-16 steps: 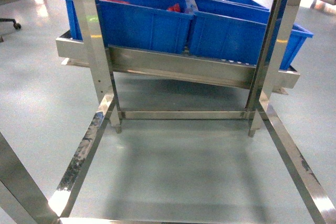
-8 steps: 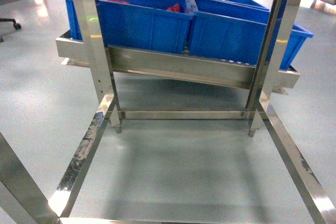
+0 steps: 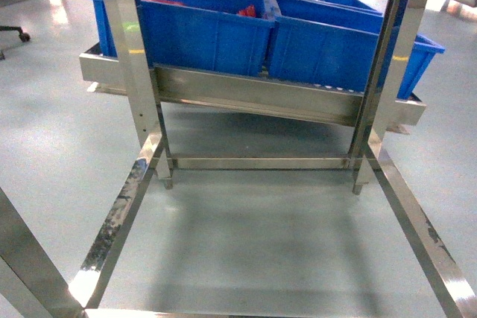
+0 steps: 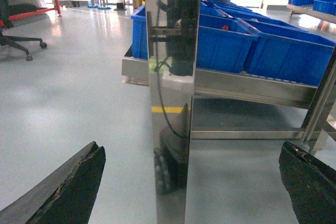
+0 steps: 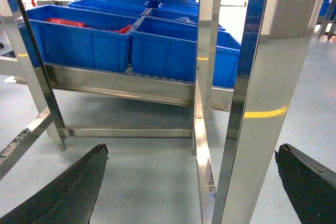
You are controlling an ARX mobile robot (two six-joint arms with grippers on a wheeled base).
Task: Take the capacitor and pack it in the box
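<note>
Black, wedge-shaped, scuffed fingers (image 4: 68,190) on both claws, left (image 4: 191,187) and right (image 5: 191,187).

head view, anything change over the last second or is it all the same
Nothing visibly changed. The blue bins sit on the steel rack exactly as before, and the camera has not shifted. No box, capacitor or arm appears in the head view.

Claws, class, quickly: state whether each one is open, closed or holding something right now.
Left claw: open, fingers spread wide, holding nothing.
Right claw: open, fingers spread wide, holding nothing.
</note>
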